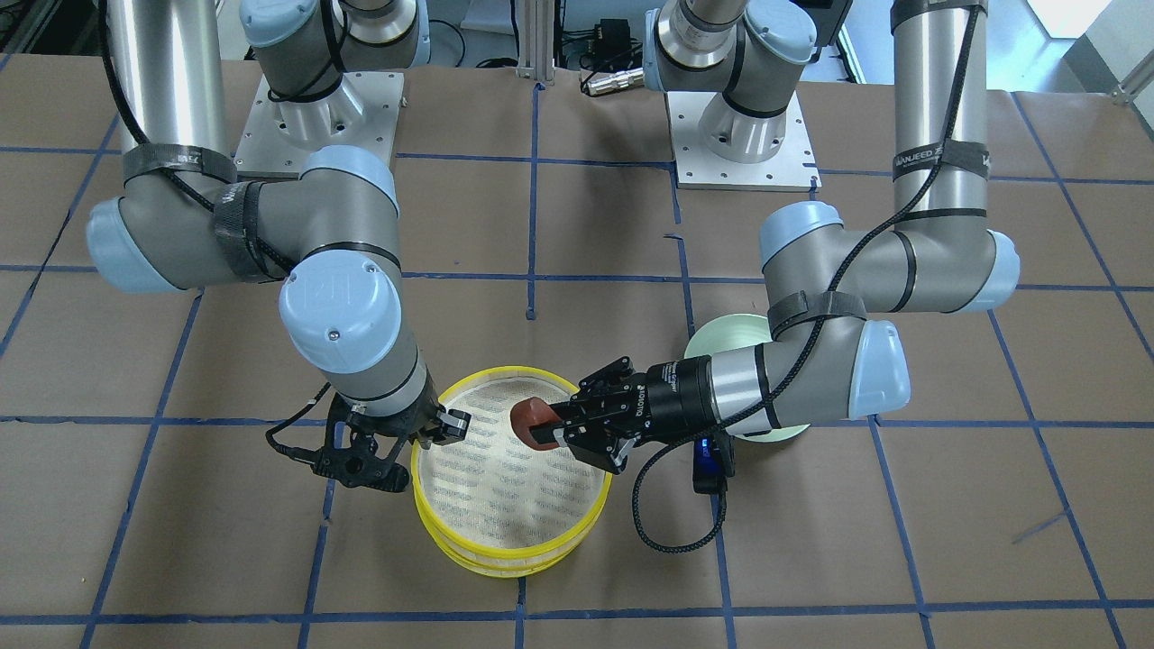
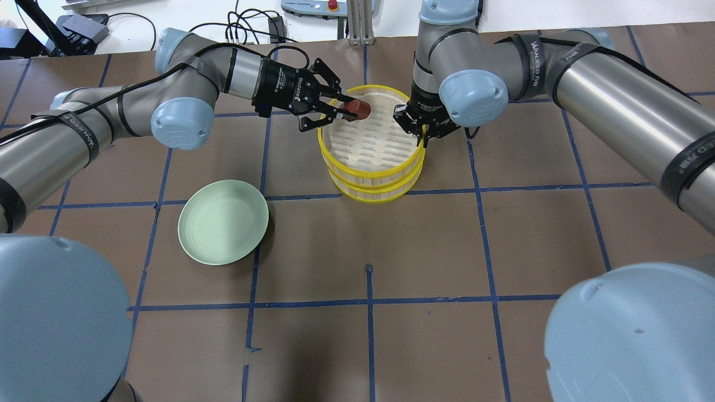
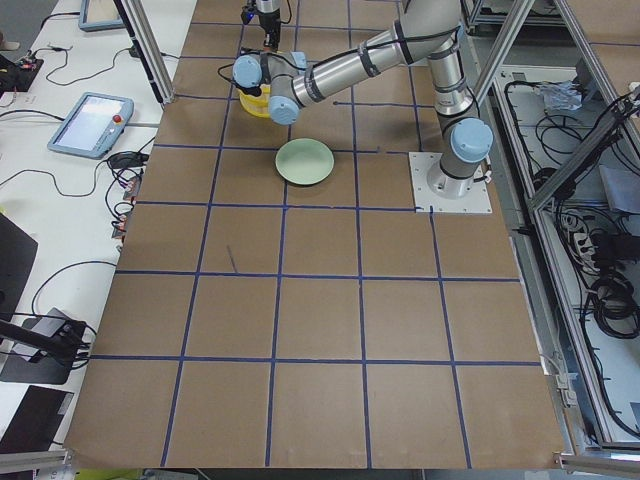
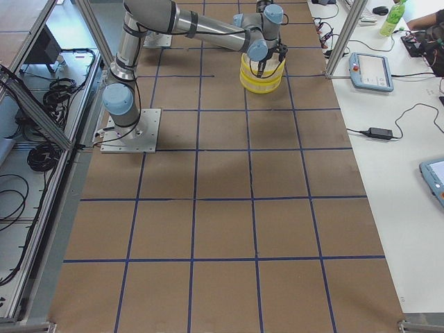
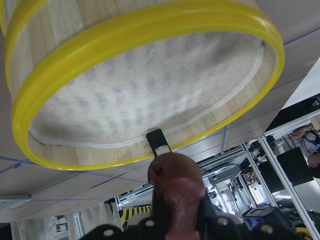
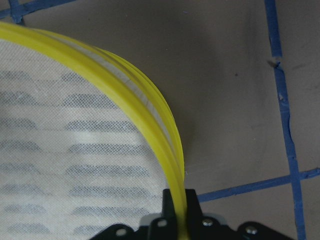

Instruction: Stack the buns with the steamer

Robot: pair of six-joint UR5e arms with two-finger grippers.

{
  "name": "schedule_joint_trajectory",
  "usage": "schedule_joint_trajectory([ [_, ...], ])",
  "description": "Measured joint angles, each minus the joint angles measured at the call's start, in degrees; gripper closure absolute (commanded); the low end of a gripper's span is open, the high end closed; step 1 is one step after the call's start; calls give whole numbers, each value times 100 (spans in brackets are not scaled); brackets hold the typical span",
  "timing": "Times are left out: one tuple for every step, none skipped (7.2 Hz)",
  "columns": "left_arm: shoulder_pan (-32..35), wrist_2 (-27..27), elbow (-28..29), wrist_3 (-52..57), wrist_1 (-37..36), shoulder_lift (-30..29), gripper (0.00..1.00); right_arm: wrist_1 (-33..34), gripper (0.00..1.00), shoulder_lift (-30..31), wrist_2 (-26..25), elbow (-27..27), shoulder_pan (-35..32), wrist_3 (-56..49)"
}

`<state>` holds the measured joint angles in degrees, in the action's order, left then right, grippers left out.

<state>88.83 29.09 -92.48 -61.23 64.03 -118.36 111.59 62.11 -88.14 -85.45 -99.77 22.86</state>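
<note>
Over the edge of the yellow-rimmed bamboo steamer (image 2: 370, 177), you see the glossy reddish-brown bun (image 2: 358, 109) held in air.
Your left gripper (image 2: 346, 111) is clenched on it; your right gripper (image 2: 420, 133) pinches the opposite rim.

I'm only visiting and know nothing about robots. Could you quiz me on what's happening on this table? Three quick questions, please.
1. True or false: a bun lies on the green plate.
2. Which arm's gripper holds the reddish-brown bun? A. the left B. the right
3. Fill in: the right gripper pinches the yellow ___ of the top steamer tray.

Key:
1. False, the plate is bare.
2. A, the left gripper holds it over the tray's edge.
3. Rim, with one finger inside and one outside.
</note>
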Motion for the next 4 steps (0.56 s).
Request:
schedule_joint_trajectory([
  [2,0,2,3,-4,-2,44,-3,81,1,-3,-2,12,-11],
  [3,7,2,9,-7,-2,43,-5,45,3,-7,-7,15,-12],
  [3,50,2,17,-11,-2,34,-6,9,3,-9,-17,17,-4],
  [3,114,2,23,-15,-2,25,-6,4,12,-2,-40,18,20],
])
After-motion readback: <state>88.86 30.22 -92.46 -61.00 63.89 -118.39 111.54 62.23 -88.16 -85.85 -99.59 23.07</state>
